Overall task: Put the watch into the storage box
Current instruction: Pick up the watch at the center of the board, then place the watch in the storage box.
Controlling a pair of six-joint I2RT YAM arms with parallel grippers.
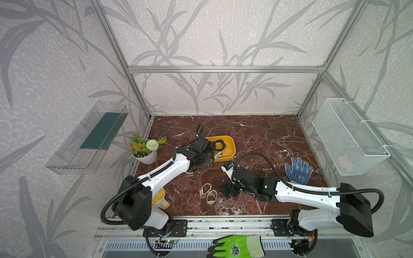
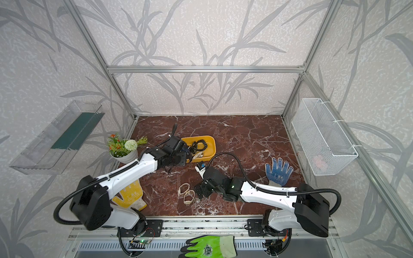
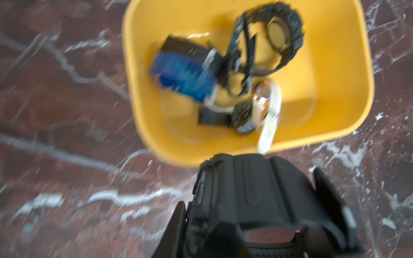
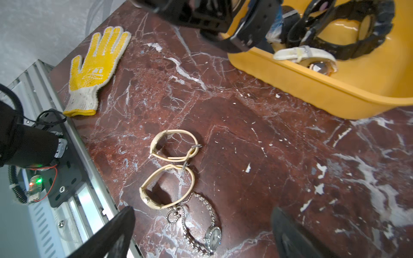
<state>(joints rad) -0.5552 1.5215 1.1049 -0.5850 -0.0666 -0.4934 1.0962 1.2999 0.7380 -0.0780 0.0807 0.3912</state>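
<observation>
Four pieces lie in the yellow storage box: chunky black watch, blurred blue-faced piece, white-strap watch, small dark watch. Left tool is clamped on a broad black watch, held at the box's rim, mostly over the desk. Right tool is spread wide and empty, above a cream watch, another cream watch and a silver chain watch. Print on the yellow glove and blue glove is unreadable.
</observation>
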